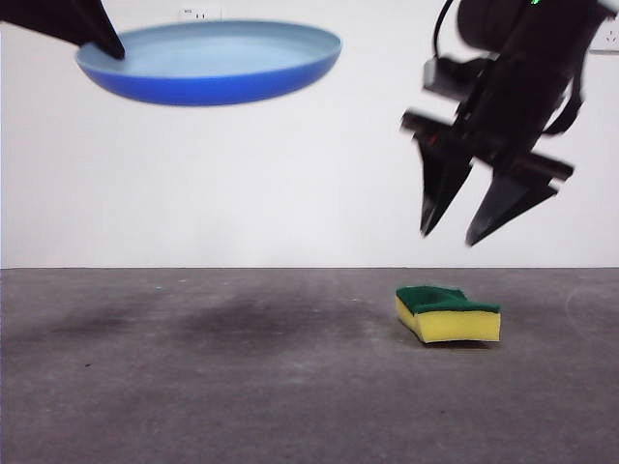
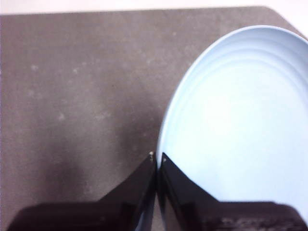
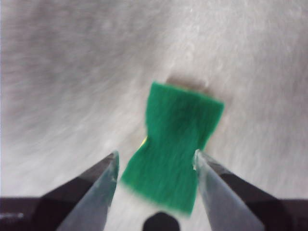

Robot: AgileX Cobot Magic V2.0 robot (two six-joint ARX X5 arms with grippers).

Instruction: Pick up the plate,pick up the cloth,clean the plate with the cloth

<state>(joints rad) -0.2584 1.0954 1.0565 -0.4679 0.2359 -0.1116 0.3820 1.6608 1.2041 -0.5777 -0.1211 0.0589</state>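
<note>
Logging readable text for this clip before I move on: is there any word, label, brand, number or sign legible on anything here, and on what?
None can be read.
Plate: plain blue, no print.
Sponge: green top, yellow body, no brand visible; blurred in the right wrist view.
Wall plate behind the plate: white, with dark marks too small to read.
Both tools, left and right: black, no lettering visible.
</note>
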